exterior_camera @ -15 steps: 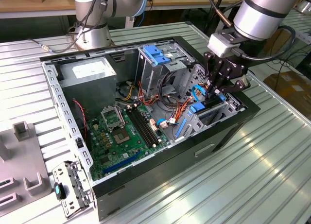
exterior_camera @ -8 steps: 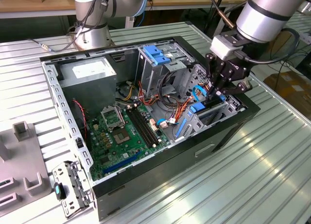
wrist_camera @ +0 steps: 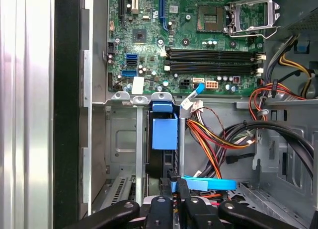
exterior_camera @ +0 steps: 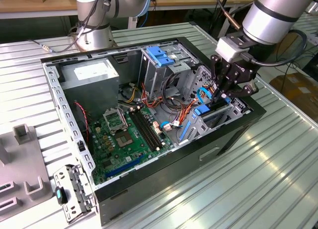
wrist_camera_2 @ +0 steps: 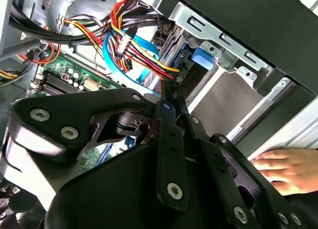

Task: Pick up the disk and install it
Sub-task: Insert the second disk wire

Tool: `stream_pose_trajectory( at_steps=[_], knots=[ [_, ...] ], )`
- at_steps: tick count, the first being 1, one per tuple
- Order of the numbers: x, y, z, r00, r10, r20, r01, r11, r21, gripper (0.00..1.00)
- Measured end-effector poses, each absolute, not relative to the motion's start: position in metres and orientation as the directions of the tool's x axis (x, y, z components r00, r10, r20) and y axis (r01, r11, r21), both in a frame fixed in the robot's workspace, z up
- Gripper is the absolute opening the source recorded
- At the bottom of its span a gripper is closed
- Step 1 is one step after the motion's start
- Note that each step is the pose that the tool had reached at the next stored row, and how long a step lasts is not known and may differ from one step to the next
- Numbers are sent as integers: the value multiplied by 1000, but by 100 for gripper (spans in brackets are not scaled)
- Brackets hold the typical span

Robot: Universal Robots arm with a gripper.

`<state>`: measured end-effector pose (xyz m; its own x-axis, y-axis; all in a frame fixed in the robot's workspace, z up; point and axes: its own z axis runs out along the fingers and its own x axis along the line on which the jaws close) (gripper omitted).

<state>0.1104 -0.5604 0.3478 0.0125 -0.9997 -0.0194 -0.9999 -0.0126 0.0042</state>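
My gripper (exterior_camera: 221,96) is down inside the open computer case (exterior_camera: 238,127), at the drive bay on the exterior view's right. My fingers (wrist_camera: 175,187) are drawn in narrow, nearly together, and their tips sit at the upper edge of the disk (wrist_camera: 164,139); whether they actually pinch it I cannot tell, since the contact is hidden behind my own linkage in both wrist views.

The disk stands on edge in the metal bay (wrist_camera: 124,139), slotted between its grey walls, with a blue plastic rail tab (wrist_camera: 164,132) showing on its end and a dark body behind that. In the second wrist view the same blue tab (wrist_camera_2: 204,55) sits just under the bay's silver bracket.

A flat light-blue cable (wrist_camera: 208,184) runs just beside my fingertips, and a bundle of red, yellow and orange wires (wrist_camera: 211,142) passes near the bay. The green motherboard (wrist_camera: 198,45) lies beyond. A person's hand (wrist_camera_2: 288,169) rests outside the case wall in the second wrist view.
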Motion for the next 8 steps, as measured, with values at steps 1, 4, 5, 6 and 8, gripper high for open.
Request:
stream_pose_trajectory(
  at_steps=[1, 4, 5, 6, 8],
  knots=[
    [111, -560, 348, 13, -1000, -20, -1000, -13, 5, 16],
    [111, -561, 347, 12, -1000, -23, -1000, -13, 5, 16],
    [111, -561, 347, 12, -1000, -24, -1000, -13, 5, 16],
    [111, -561, 346, 12, -1000, -24, -1000, -13, 5, 16],
    [111, -561, 345, 12, -1000, -24, -1000, -13, 5, 16]
  ],
)
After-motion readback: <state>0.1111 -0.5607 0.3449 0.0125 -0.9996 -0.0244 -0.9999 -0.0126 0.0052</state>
